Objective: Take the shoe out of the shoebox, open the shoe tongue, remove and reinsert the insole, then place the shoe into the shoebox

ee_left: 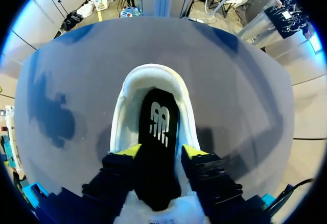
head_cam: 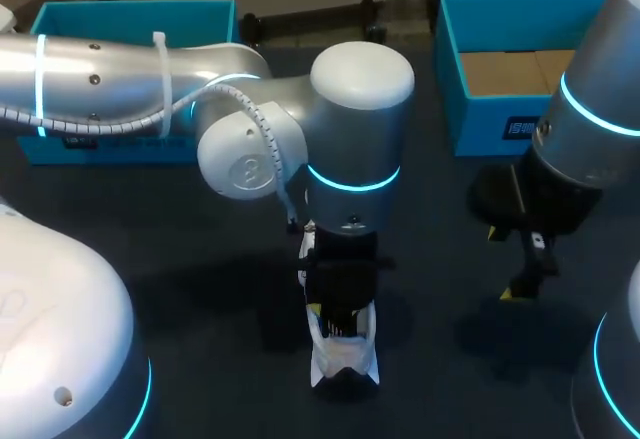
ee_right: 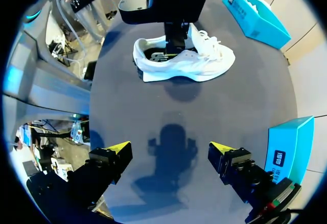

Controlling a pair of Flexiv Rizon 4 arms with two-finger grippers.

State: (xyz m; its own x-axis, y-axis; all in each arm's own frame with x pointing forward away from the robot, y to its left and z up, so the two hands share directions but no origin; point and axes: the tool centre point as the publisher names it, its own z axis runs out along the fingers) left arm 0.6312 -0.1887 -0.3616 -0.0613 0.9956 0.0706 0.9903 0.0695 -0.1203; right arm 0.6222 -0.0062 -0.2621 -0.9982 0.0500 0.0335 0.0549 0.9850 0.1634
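The left end effector [ee_left: 159, 151] dips into the shoe [ee_left: 124, 117], fingers apart above its insole [ee_left: 159, 124], while the right end effector [ee_right: 170, 147] hangs wide-spread, well apart from it.

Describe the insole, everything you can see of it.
The insole is black, thin and flat-looking, with a white logo. Its far end lies inside the opening of the white shoe. Its near end lies down in the shoe, below the fingers of the left claw, whose yellow tips are apart at the shoe's side walls.

1 shoe [head_cam: 345, 367], 1 insole [ee_left: 158, 132], 2 blue boxes [head_cam: 478, 119], 2 arms [head_cam: 120, 79].
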